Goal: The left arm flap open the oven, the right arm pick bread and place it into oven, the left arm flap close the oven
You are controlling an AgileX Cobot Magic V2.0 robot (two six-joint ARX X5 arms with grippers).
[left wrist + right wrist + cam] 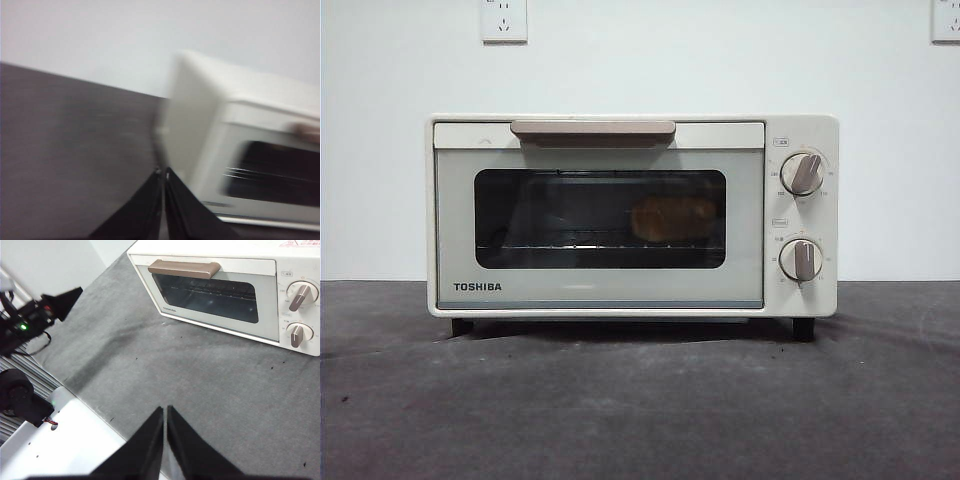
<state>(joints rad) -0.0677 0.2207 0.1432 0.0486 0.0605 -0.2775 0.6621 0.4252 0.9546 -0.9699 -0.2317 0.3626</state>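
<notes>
The cream-white TOSHIBA oven (630, 215) stands on the dark table with its door shut, beige handle (592, 129) at the top. The golden-brown bread (672, 218) lies inside on the rack, right of centre, seen through the glass. No arm shows in the front view. My left gripper (163, 175) is shut and empty, off the oven's (240, 150) side, in a blurred picture. My right gripper (165, 412) is shut and empty, pulled back over the table's near edge, well away from the oven (225, 287). The left arm (35, 317) shows in the right wrist view, clear of the oven.
A dark grey cloth covers the table (640, 400). Two beige knobs (802, 174) sit on the oven's right side. A white wall with sockets (504, 20) stands behind. A white base plate (55, 440) lies by the table's edge.
</notes>
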